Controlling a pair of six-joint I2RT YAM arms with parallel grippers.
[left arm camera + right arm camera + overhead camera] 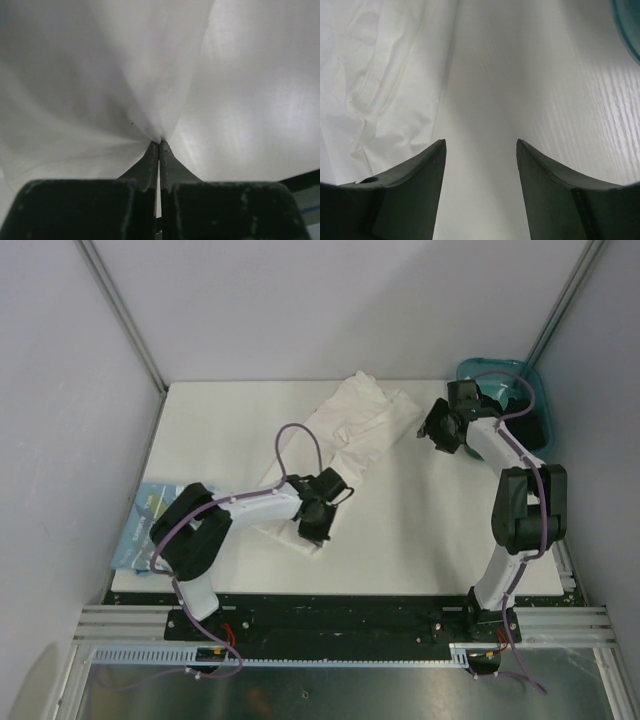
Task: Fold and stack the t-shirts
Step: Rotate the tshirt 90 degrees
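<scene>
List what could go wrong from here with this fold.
The left jaws pinch only a thin tuck of the white t-shirt; a pull may slip it free. The right jaws stand open over bare table, holding nothing, so a one-sided lift may bunch the cloth. The folded shirt lies at the table's left edge under the left arm; a swing might knock it off.

Rumpled white t-shirt [355, 430], left hand [316, 525] at its near end, right hand [432, 430] just beside it.

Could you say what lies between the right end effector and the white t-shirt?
Only bare table separates the right end effector from the t-shirt, per right wrist view.
</scene>
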